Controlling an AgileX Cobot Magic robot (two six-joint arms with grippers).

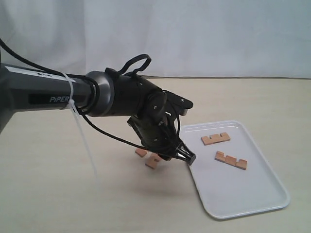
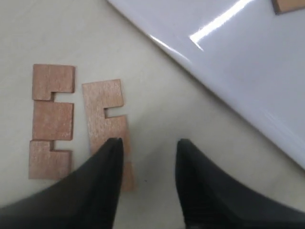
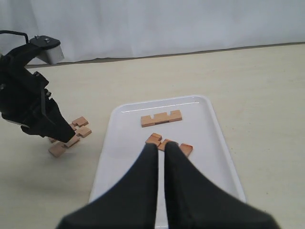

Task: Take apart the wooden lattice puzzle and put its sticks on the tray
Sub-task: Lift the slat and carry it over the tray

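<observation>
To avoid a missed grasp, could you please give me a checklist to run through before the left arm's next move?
1. Left end effector open: ok.
2. Nearer stick separate from other table stick: ok.
3. Nearer stick between the fingers: not ok; one finger overlaps it.
4. Bare tray space beside two tray sticks: ok.
5. Right end effector empty: ok, shut.
6. Its height above tray: cannot tell.

The left gripper (image 2: 147,145) hung over the table (image 2: 157,109), jaws apart, bare tabletop between them. At its eleven o'clock two strips lay side by side, just apart: the near stick (image 2: 106,114), its end hidden behind one fingertip (image 2: 107,162), and the far stick (image 2: 51,121). The tray (image 2: 228,62) sat at one o'clock, with a third stick (image 2: 289,4) barely showing on it.
</observation>
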